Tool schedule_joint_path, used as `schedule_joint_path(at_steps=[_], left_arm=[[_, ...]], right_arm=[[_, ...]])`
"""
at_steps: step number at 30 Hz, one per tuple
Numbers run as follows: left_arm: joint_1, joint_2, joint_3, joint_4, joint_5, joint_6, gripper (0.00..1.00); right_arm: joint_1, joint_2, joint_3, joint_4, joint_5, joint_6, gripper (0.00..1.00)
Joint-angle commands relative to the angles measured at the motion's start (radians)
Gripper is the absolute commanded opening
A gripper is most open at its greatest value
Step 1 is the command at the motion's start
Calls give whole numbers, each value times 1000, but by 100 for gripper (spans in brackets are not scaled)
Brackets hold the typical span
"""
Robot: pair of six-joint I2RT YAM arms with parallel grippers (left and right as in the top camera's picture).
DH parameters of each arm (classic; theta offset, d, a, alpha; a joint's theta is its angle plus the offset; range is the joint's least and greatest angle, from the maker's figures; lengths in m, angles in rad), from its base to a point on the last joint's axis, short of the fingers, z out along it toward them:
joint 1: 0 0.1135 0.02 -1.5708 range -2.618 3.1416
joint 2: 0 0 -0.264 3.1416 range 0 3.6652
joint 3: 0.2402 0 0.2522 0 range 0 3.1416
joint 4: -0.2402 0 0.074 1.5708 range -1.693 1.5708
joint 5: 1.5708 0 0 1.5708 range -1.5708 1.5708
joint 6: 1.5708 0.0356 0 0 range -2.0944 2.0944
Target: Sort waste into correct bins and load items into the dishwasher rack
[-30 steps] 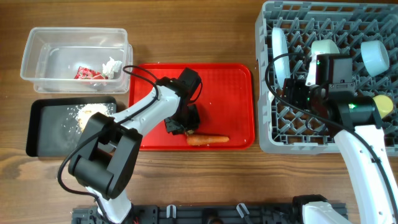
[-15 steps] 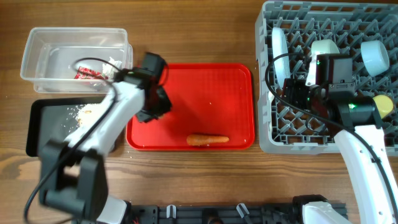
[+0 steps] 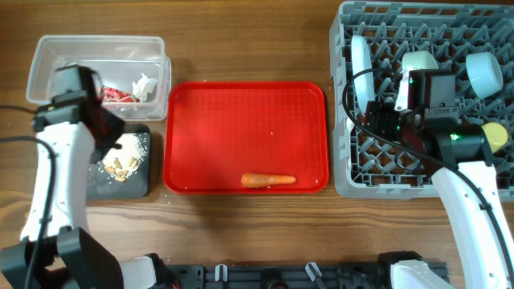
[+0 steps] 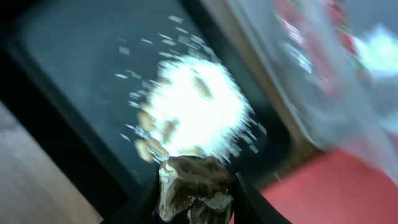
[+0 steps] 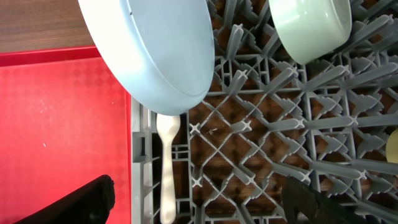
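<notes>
- Left gripper (image 4: 196, 205) — jaws narrowed onto a brown food scrap (image 4: 186, 180), above the black tray (image 3: 132, 185), just over the rice-like crumbs (image 4: 196, 106).
- Handling: best to part the jaws low, over the tray's middle, so the scrap lands inside.
- Right gripper (image 5: 202, 199) — jaws wide, nothing held, over the dishwasher rack (image 3: 353, 181).
- Carrot (image 3: 268, 181): lying on the red tray (image 3: 241, 120), not yet binned.

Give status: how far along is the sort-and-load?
Done: plate, green bowl, blue bowl, yellow cup and spoon sit in the rack; wrapper and tissue are in the clear tub; crumbs lie in the black tray. In hand: left gripper holds a brown scrap over the black tray; right gripper is open above the rack. Left: the carrot on the red tray.
</notes>
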Motion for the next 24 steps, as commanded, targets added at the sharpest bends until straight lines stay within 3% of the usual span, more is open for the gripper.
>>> schedule_joint_path(at_steps=[1, 7, 11, 15, 17, 24], left_arm=[[120, 64, 5, 40, -48, 13, 35], [280, 200, 4, 76, -47, 4, 35], [327, 276, 4, 103, -42, 4, 45], [338, 318, 4, 108, -39, 4, 46], [338, 319, 4, 108, -27, 5, 51], [329, 237, 27, 81, 168, 63, 60]], right_arm=[[-3, 5, 0, 0, -17, 10, 88], [-3, 5, 0, 0, -17, 9, 88], [-3, 5, 0, 0, -16, 9, 88], [-3, 5, 0, 0, -16, 6, 88], [-3, 5, 0, 0, -16, 6, 88], [-3, 5, 0, 0, -17, 6, 88]])
